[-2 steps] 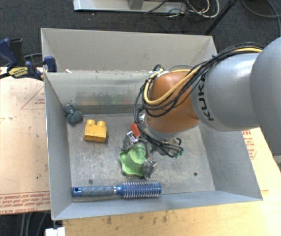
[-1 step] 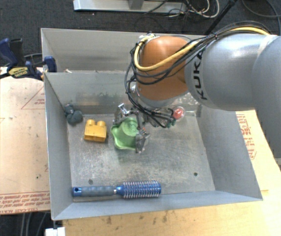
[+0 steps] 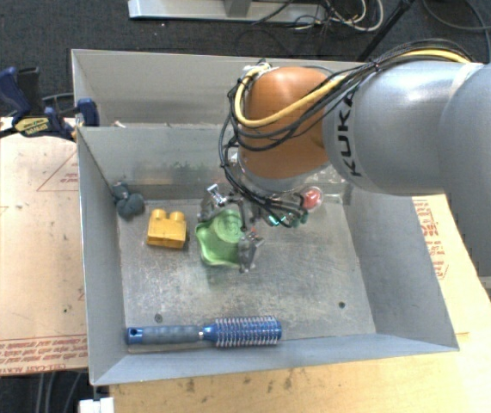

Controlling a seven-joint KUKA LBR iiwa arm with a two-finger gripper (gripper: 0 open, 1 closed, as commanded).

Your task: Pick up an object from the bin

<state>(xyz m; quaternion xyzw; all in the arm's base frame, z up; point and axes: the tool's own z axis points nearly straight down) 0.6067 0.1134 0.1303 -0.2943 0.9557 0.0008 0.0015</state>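
- The bin (image 3: 314, 304) carries only a few loose things, well apart from one another, so the middle of its floor is easy to reach.
- The arm (image 3: 417, 127) comes in over the right wall, and its orange-capped wrist hangs above the bin's middle.
- The brush (image 3: 206, 332), blue, lies along the front edge with its long axis parallel to that edge. It is well apart from the tool.
- The tool (image 3: 230, 226) is down at the floor in the bin's middle with its jaws wide. One finger (image 3: 247, 252) stands at the front-right side of the green thing and the other at its back-left.
- The green thing (image 3: 215, 241), a clear rounded lump, lies right under the tool, set slightly toward the left wall and the front edge. It sits between the two fingers, and I cannot tell whether either touches it.
- The coming move turns on this: the line between the fingers runs from back-left to front-right across the lump, so closing them should catch it, in my judgement, without shifting first.
- The yellow block (image 3: 167, 229) lies just to the left of the green thing, and it is near enough to be nudged if the lump slips.
- A grey lump (image 3: 128, 201) sits by the left wall toward the back.
- A red bit (image 3: 312, 198) lies right of the wrist.
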